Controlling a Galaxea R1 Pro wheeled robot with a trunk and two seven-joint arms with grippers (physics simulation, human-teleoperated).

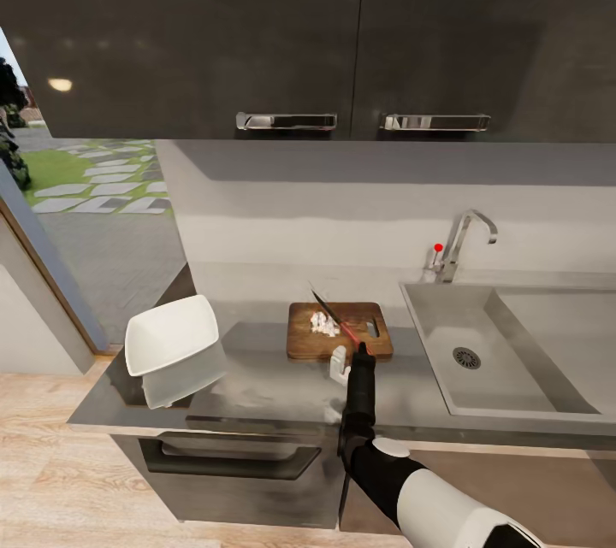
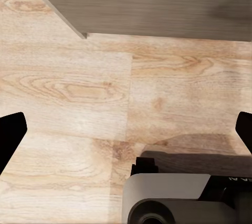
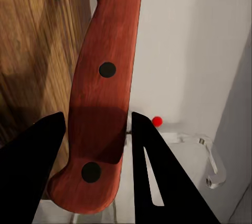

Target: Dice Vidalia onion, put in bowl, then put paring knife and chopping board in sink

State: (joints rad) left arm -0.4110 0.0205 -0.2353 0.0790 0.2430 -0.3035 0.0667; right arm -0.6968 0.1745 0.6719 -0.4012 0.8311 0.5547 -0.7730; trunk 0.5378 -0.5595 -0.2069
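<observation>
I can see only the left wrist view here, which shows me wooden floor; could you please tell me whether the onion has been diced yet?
Observer: Yes, the head view shows a small heap of white diced onion lying on the chopping board.
Operator: Thank you. Where is the paring knife?
Observer: The right gripper is shut on the paring knife by its red handle, with the blade above the board.
Operator: And where is the bowl?
Observer: The bowl stands on the countertop to the left of the board, apart from it, and looks tilted.
</observation>
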